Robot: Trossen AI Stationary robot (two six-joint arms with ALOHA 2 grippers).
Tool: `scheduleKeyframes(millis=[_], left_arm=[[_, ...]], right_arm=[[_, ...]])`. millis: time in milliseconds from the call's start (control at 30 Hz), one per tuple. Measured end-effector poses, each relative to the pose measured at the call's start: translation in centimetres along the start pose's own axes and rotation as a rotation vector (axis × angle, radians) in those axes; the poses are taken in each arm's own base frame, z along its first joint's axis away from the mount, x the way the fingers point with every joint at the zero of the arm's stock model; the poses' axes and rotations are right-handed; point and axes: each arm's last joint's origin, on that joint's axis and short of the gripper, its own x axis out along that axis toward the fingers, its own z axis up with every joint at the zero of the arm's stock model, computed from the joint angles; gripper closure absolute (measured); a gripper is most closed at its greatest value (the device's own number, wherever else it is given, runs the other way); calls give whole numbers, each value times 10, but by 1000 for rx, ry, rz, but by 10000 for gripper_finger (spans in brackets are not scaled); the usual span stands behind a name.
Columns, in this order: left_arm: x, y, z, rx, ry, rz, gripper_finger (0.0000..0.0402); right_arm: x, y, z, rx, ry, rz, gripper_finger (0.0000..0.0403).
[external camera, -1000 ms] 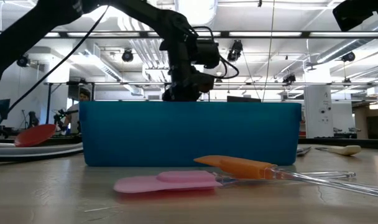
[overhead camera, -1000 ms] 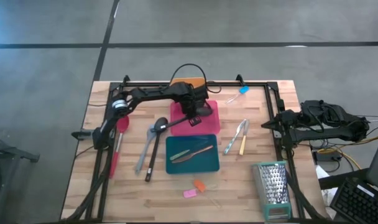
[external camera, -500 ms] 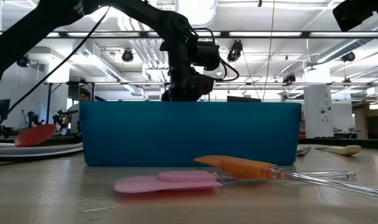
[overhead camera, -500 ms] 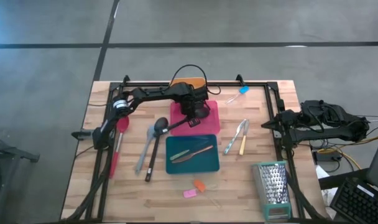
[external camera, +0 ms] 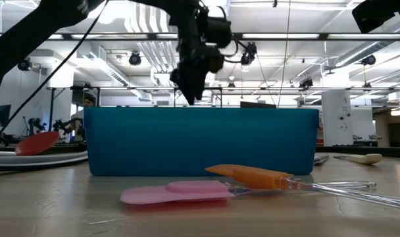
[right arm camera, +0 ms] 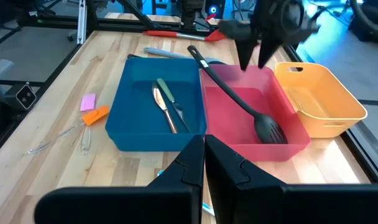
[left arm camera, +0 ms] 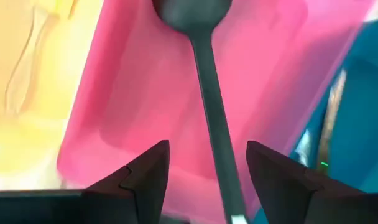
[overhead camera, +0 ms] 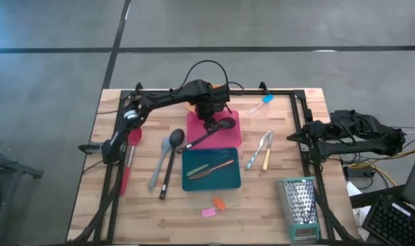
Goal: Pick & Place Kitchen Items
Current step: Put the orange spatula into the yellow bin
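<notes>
The right wrist view shows best where the black spoon [right arm camera: 239, 106] lies: head down inside the pink tray [right arm camera: 254, 124], handle sloping up over the tray's rim toward the blue tray [right arm camera: 130, 118], which holds two utensils. Above it the left gripper [right arm camera: 251, 62] hangs with its fingers spread and nothing between them; the left wrist view confirms this, the spoon [left arm camera: 207, 106] lying free below the parted fingers [left arm camera: 145, 180]. The high view alone takes in the whole wooden table [overhead camera: 262, 212], with the grater [overhead camera: 300, 205] near one corner and the right gripper [overhead camera: 293, 137] closed and parked at the table's right edge. The low view looks past the blue tray into a bright hall.
</notes>
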Motion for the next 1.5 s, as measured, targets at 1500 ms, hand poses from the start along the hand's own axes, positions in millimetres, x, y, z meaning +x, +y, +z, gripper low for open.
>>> scheduleKeyframes(millis=[1500], left_arm=[[-77, -214, -180, 554, -574, 599, 184]], right_arm=[[0, 0, 0, 0, 0, 0, 394]])
